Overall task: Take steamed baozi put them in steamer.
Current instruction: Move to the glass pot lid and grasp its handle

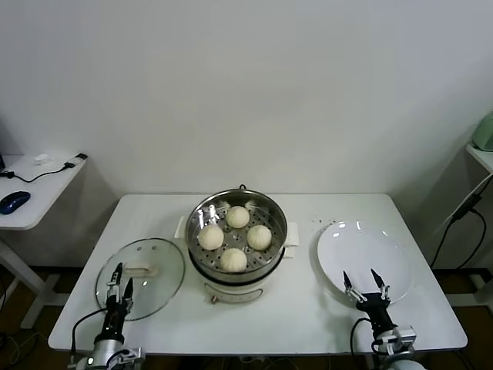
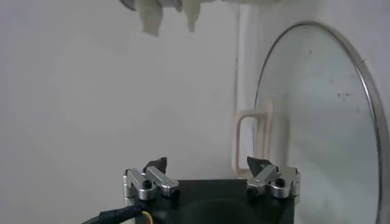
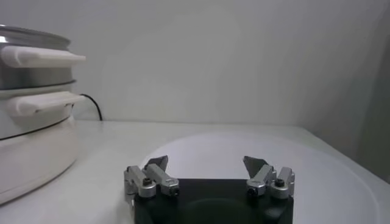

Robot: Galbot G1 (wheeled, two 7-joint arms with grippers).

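Resting: 4 steamed baozi (image 1: 237,216) in steamer (image 1: 202,211) | left tool (image 1: 119,279), right tool (image 1: 365,282) agape (empty)

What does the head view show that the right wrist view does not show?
Only the head view shows the four cream-white round baozi on the perforated tray, the round glass lid and the open left pincer over it. Only the right wrist view shows the pot's white side handles from the side. Both show the shiny steel steamer, the flat white plate and the open right pincer at the plate's near edge.
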